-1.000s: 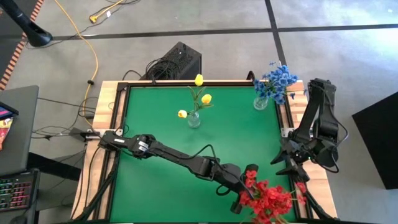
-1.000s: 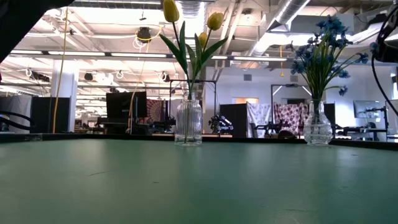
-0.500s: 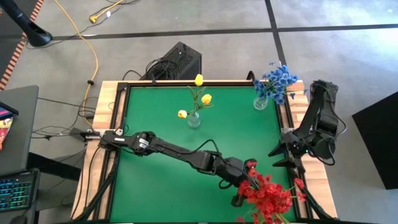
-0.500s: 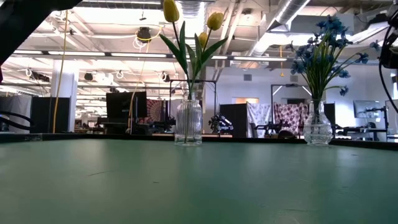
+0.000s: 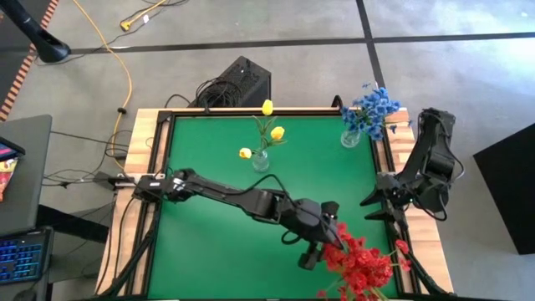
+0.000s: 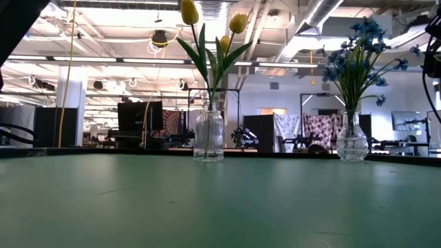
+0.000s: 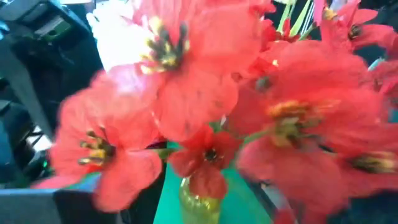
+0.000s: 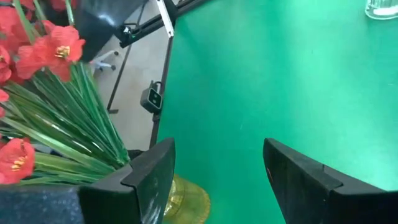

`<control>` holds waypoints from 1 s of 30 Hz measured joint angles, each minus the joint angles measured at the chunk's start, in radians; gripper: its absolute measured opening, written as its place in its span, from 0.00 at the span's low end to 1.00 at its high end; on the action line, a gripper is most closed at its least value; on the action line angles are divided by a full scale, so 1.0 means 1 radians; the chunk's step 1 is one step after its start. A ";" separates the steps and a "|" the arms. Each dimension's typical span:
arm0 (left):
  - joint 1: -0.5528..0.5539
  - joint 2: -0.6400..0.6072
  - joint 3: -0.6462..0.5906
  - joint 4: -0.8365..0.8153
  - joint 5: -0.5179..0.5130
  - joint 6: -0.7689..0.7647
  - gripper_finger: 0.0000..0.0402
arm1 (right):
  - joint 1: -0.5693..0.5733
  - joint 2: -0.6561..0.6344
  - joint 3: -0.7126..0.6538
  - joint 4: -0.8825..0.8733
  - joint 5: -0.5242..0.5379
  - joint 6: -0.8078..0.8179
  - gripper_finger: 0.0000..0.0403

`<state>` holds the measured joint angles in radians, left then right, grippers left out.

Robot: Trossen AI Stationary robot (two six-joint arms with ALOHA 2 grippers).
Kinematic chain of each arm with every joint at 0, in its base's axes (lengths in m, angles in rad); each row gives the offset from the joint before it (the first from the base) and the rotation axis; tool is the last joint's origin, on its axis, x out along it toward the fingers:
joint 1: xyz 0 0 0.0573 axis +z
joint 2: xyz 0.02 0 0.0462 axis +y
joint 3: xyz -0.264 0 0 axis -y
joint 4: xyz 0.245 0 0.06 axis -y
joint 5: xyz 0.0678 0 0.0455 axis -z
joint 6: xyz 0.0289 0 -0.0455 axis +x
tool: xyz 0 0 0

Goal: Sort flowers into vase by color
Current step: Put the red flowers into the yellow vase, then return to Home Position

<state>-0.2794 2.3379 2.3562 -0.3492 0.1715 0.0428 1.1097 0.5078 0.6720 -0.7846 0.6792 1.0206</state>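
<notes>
A bunch of red flowers (image 5: 361, 264) stands with its green stems (image 8: 68, 130) in a yellowish glass vase (image 8: 186, 200) at the table's near right corner. The blooms fill the left wrist view (image 7: 205, 93). My left gripper (image 5: 320, 236) hovers open just to their left, above the mat, holding nothing. Yellow buds (image 5: 267, 107) stand in a clear vase (image 6: 209, 134) at the far middle. Blue blooms (image 5: 373, 106) stand in a clear vase (image 6: 352, 138) at the far right. My right gripper (image 5: 369, 210) waits open at the right edge, fingers wide apart (image 8: 214, 180).
The green mat (image 5: 217, 242) lies bare across the middle and left. A wooden frame (image 5: 142, 167) borders the table. A black box with cables (image 5: 242, 82) sits on the floor behind the far edge. The right arm's base (image 5: 430, 167) stands beside the right edge.
My left gripper has risen and shifted slightly toward the table's far edge, still close by the red flowers. The red bunch stays in its vase at the near right corner. My right gripper has swung slightly toward the far edge.
</notes>
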 joint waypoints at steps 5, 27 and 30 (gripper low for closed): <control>0.012 -0.028 0.000 -0.087 -0.012 -0.002 0.69 | 0.000 -0.006 0.000 -0.003 0.000 -0.001 0.67; 0.053 -0.175 0.000 -0.464 -0.247 -0.082 0.69 | 0.000 -0.005 0.000 -0.032 0.154 0.002 0.67; 0.051 -0.212 0.000 -0.525 -0.323 -0.098 0.69 | -0.016 -0.004 0.000 -0.031 0.260 0.032 0.67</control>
<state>-0.2283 2.1264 2.3562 -0.8740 -0.1517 -0.0555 1.0934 0.5034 0.6720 -0.8153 0.9389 1.0529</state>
